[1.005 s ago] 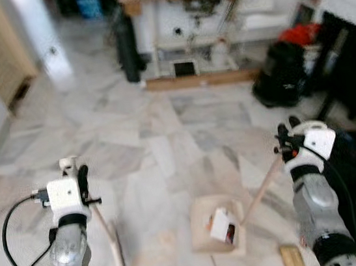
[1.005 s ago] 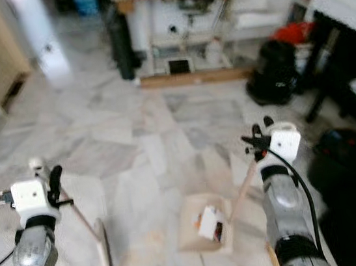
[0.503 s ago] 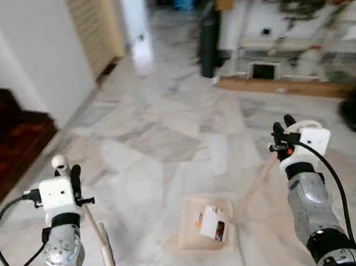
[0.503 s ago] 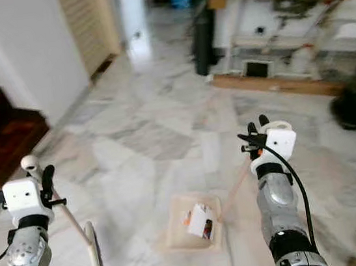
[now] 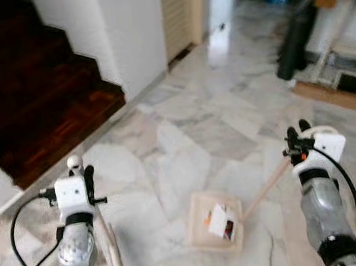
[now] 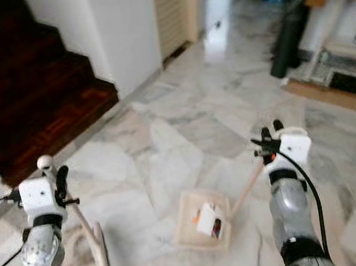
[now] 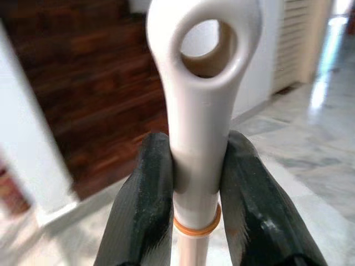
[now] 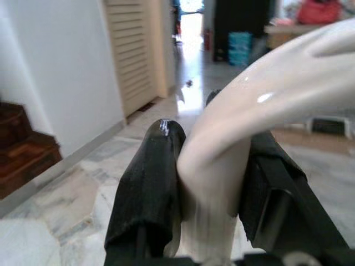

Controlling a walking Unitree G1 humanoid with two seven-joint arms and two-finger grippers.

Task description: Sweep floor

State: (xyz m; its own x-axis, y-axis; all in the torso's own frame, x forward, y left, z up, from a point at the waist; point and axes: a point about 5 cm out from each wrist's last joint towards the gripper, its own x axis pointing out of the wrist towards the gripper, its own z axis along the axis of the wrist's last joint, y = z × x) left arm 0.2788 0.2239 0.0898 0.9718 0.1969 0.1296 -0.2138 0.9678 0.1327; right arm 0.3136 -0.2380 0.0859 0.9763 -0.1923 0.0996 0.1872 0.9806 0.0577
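Head views first: left hand [image 5: 82, 179] up at chest height, clamped on the broom [image 5: 107, 244], bristles hanging just above the marble floor [image 5: 183, 122] beside the arm. Right hand [image 5: 299, 138] pinching the long handle of the dustpan [image 5: 214, 222], pan flat on the floor between the two arms. Scraps of litter [image 5: 220, 222] sitting inside the pan, white card and something orange and dark. Dark wooden stairs [image 5: 28, 93] off to the left, white wall [image 5: 128, 28] beside them, a louvred door [image 5: 176, 8] beyond, clutter and a red bag [image 5: 295, 42] far right.

Left wrist view: fingers [image 7: 148, 199] pressed tight on either side of the broom's cream handle, just below the hanging loop, orange ring under the grip. Firm hold by the look of it.

Right wrist view: black fingers [image 8: 152, 185] squeezing the curved top of the dustpan handle. Blurred, but closed on it.

Risks from here: pan already loaded, so any tilt or jerk of that long handle likely spills the litter back out. Broom gripped at the very tip, so little leverage; bristles may swing wide and knock the pan. Stair step close on the left, easy to clip.
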